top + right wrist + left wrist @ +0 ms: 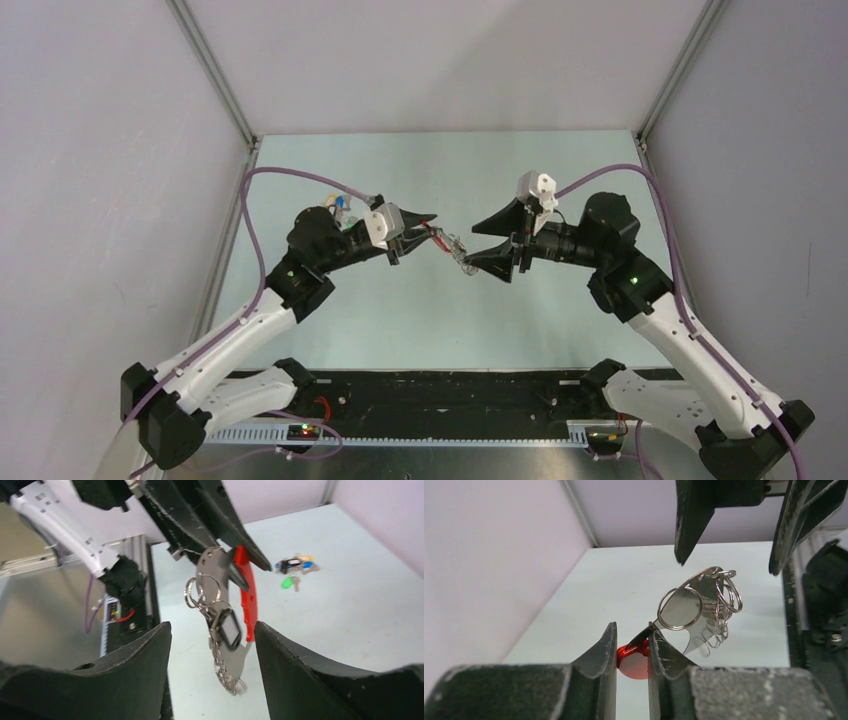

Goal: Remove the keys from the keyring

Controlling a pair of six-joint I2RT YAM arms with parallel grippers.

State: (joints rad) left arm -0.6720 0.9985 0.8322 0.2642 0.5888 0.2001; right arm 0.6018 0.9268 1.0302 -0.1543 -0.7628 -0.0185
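The left fingers [600, 656] are pinching narrowly on one end of the red keyring [630, 651], holding it in the air above the pale counter [400, 330], roughly midway between the two arms. A bunch of silver keys [691, 611] and thin wire rings [730, 592] is hanging from the keyring, dangling clear of the counter. In the right wrist view the red loop is curving down alongside the bunch, and one piece in it is showing a black head with a pale face [230, 630]. The right fingers [142, 662] are standing wide apart, one on each side of the hanging bunch and not touching it. Well apart from all this, a few loose keys [292, 569] with blue, green and yellow heads are lying on the counter beside the left arm.
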